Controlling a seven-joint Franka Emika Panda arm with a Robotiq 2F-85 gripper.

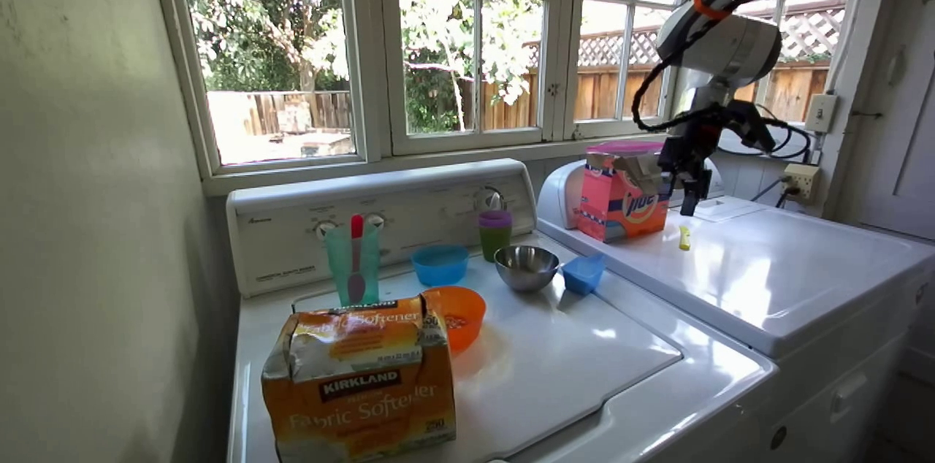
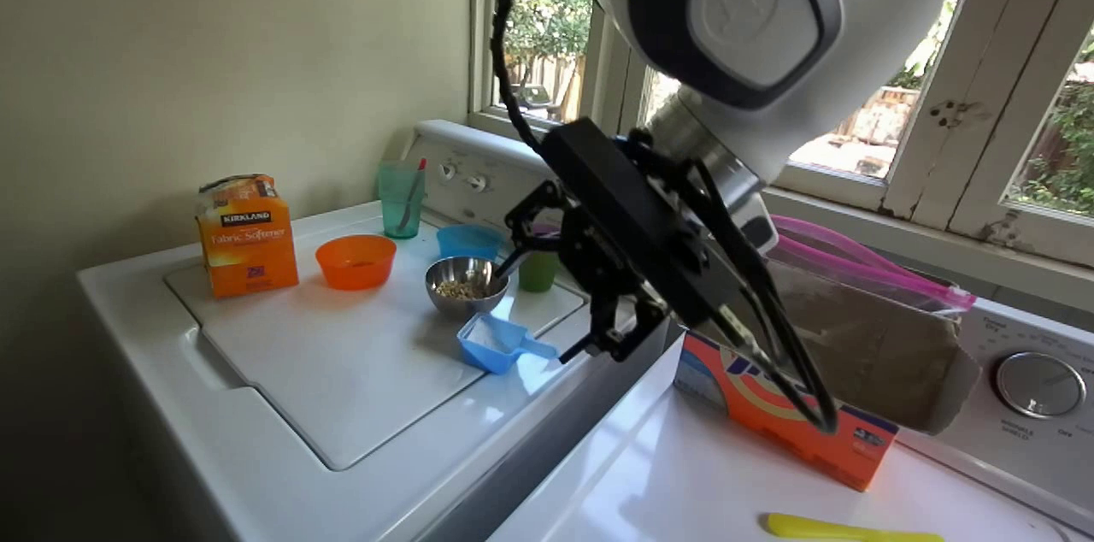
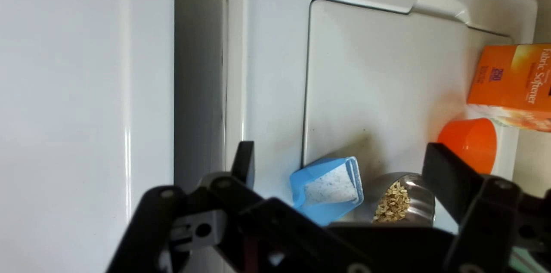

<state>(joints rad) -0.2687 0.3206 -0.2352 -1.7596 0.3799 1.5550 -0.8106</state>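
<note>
My gripper is open with nothing between its fingers. In an exterior view the gripper hangs above the right-hand white machine, beside the orange Tide box. A blue scoop filled with white powder shows between the fingers in the wrist view, apart from and below them; it also shows in an exterior view. A metal bowl with dry flakes stands beside the scoop, partly hidden by the gripper. A yellow utensil lies on the machine below the gripper; an exterior view also shows it.
A Kirkland fabric softener box, an orange bowl, a blue bowl, a teal cup with a red-handled spoon and a green cup stand on the washer. A gap separates the machines. Windows stand behind.
</note>
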